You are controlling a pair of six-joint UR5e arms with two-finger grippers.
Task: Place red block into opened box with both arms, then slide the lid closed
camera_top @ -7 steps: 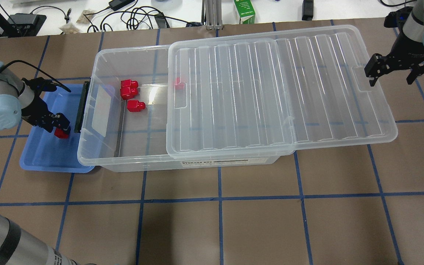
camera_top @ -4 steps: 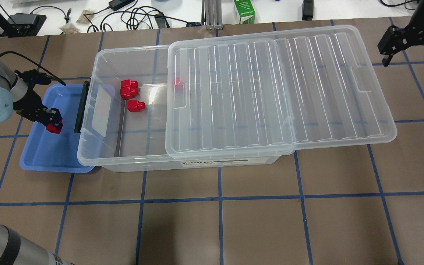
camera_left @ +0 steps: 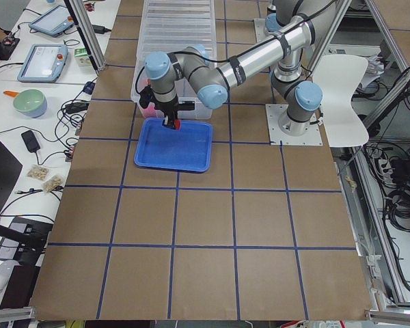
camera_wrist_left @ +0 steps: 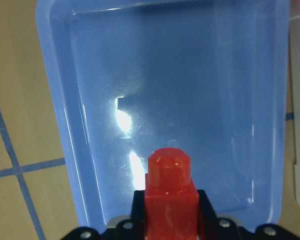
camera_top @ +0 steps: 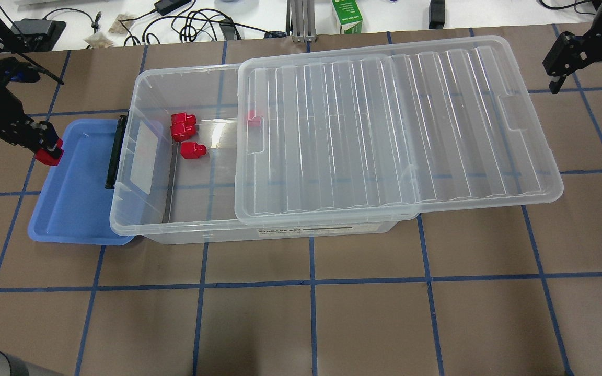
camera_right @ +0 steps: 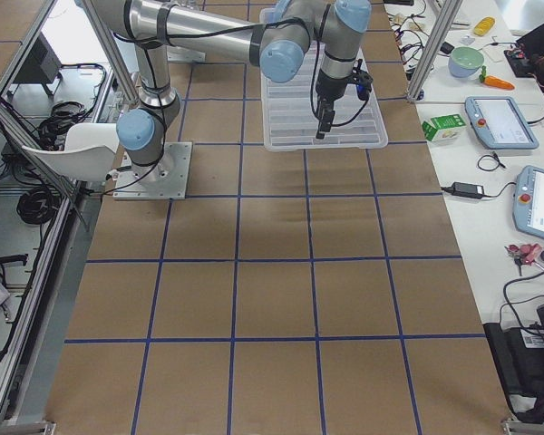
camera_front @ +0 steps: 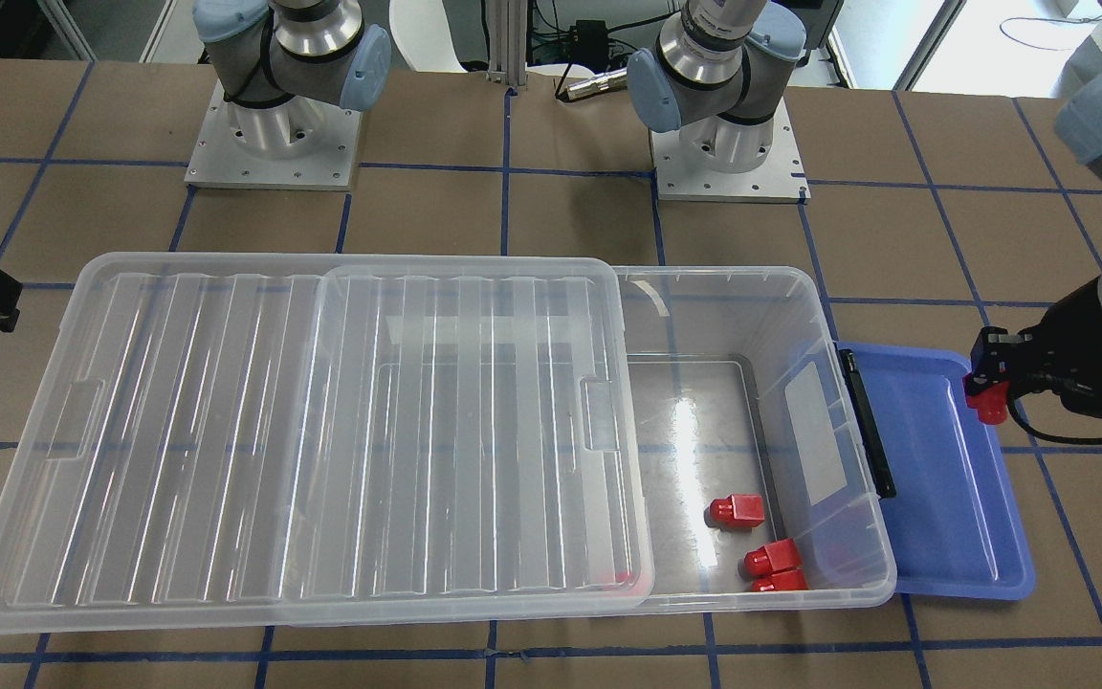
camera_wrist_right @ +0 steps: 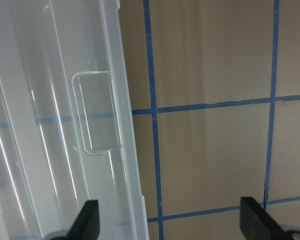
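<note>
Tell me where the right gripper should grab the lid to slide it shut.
Probably the lid at its short edge by the tab, approached from outside that end. It overhangs the box there, leaving room above and below; the open right gripper hovers nearby.

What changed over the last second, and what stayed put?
The left gripper, shut on the red block, lifted it off the blue tray floor, shifting left in the overhead view. The open right gripper rose almost straight up, away from the lid tab. Lid, box and the blocks inside stayed put.
</note>
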